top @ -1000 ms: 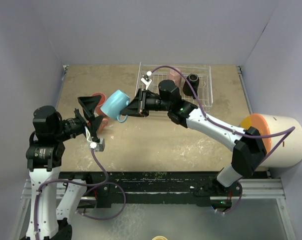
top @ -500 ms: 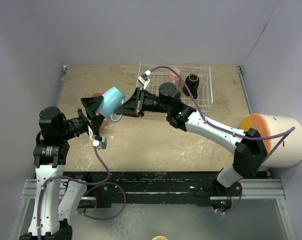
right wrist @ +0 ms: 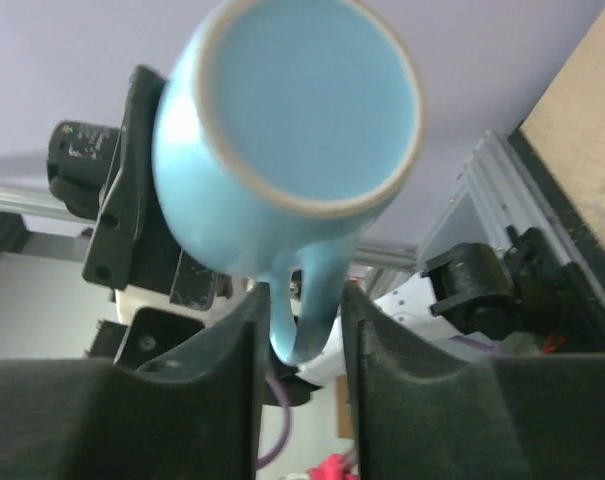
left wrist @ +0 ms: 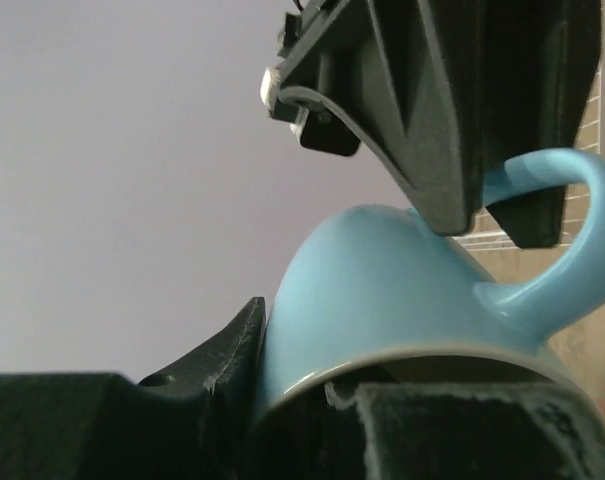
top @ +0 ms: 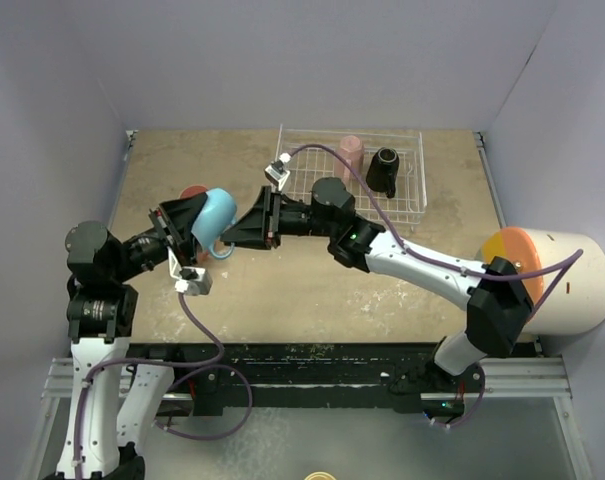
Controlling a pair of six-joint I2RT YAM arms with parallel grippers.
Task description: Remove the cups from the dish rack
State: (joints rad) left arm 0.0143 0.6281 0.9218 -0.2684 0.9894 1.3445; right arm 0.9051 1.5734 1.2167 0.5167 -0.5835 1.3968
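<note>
- The left gripper (top: 200, 224) hangs over the left half of the worktop with its jaws round the mouth end of the blue cup (top: 216, 212). One finger (left wrist: 227, 350) lies against the cup's outer wall. We cannot tell whether the jaws are pressed home or merely spread about it.
- Just beyond it, toward the far edge, a sliver of a pink cup (top: 193, 191) shows, mostly hidden.
- The blue cup is off the table and tilted, with its base facing the right wrist camera.
- The right gripper (top: 234, 234) is opening round the cup's handle, a finger (right wrist: 212, 400) on each side.
- We judge this to be a mid-air handover. The left jaws need to be closed on the wall near the rim first, since that curved glazed wall could slip.
- Only with that sure should the right gripper leave the handle. It should draw back along its own line, so it does not drag the handle and twist the cup loose.
- The rack (top: 419, 190) sits at the far edge, right of the middle. It holds a racked pink cup (top: 350, 152) and a black cup (top: 386, 165), well apart from the handover.
- A second ago the left gripper stood spread and clear, just left of the blue cup. Now the cup sits within its jaws.
- The blue cup and right gripper have moved toward the left edge, with the right arm stretched further.
- The rack's two cups have not shifted.
</note>
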